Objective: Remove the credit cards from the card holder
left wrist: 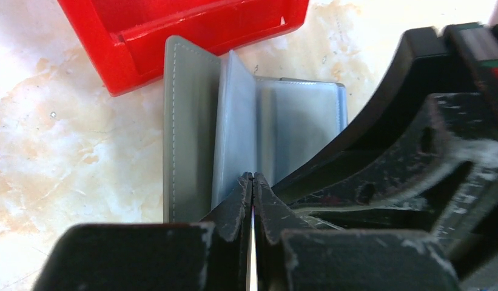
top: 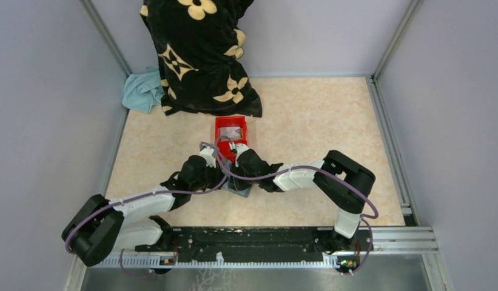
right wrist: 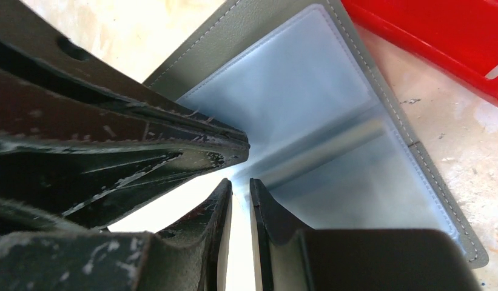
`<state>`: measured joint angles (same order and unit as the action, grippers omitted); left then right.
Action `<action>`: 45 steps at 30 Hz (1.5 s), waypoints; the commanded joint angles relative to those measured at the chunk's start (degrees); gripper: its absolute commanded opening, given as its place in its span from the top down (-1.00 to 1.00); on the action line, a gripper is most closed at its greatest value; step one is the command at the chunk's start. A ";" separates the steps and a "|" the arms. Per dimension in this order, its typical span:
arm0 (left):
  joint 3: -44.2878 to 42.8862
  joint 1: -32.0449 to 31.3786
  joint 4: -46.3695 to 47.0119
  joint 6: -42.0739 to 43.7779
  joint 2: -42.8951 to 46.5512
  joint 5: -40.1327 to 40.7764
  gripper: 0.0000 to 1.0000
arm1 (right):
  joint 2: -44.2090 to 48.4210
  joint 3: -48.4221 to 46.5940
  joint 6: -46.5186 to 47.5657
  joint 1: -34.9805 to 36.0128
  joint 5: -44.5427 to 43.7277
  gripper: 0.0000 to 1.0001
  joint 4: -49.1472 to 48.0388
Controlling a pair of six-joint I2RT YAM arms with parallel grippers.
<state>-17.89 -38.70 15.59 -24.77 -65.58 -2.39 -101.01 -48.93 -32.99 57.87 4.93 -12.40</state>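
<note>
A: Starting wide: how much room is on the tabletop (top: 307, 115)?

B: Bare marbled surface runs wide to the right and left of the middle. A black flowered blanket (top: 198, 54) is heaped against the far wall, with a teal cloth (top: 142, 91) at its left edge.

A: And the arms?

B: Both reach inward and meet mid-table, crowding the near edge of the red bin (top: 231, 119).

A: Where is the card holder (left wrist: 188, 133)?

B: It lies open on the tabletop just beside the bin's near wall, stitched grey cover down, cloudy blue-grey pockets up. I cannot tell whether any pocket has a card in it.

A: The left end effector (left wrist: 253, 177)?

B: Closed, its tips pinching the edge of a clear leaf that stands up from the holder.

A: The right end effector (right wrist: 240, 191)?

B: It is over the pockets, close beside the left one, fingers a slit apart.

A: Any credit cards in view?

B: One silver-grey card (top: 230, 131) lies flat inside the bin.
</note>
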 commanded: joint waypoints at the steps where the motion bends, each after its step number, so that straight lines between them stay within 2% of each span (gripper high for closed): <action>1: -0.85 1.00 3.79 0.60 -3.98 -0.39 0.88 | -0.19 0.71 1.85 -1.12 -4.19 0.64 3.01; 7: -0.68 1.61 4.95 -0.15 -7.04 -3.40 0.89 | 3.63 6.33 2.31 -3.18 -5.50 0.65 4.30; 14: 0.23 1.25 5.22 -2.87 -6.06 -8.51 0.90 | 9.29 11.93 2.62 -6.19 -4.94 0.67 4.36; 23: 3.30 -0.41 8.32 -5.87 -7.61 -7.46 0.92 | 12.60 12.68 3.13 -7.46 -2.75 0.67 3.87; 25: 3.15 -0.41 8.53 -5.92 -7.88 -7.62 0.92 | 14.59 12.91 2.87 -7.50 -2.51 0.60 3.66; 28: 3.25 -0.41 8.87 -5.90 -8.12 -7.59 0.92 | 18.30 13.51 2.47 -7.78 -2.82 0.30 3.47; 31: 3.67 -0.46 9.50 -5.91 -8.27 -7.69 0.92 | 21.12 13.57 2.26 -8.69 -4.20 0.19 4.77; 37: 4.30 -0.59 11.51 -5.81 -9.72 -8.75 0.93 | 24.05 13.84 2.46 -11.09 -6.51 0.18 6.59; 45: 4.39 -1.42 12.33 -5.78 -9.95 -8.81 0.93 | 20.08 13.55 2.09 -11.37 -5.84 0.22 5.19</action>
<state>-14.61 -39.44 27.77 -30.44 -75.00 -10.61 -79.46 -35.14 -31.05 46.59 -0.62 -5.19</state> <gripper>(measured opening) 0.038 0.393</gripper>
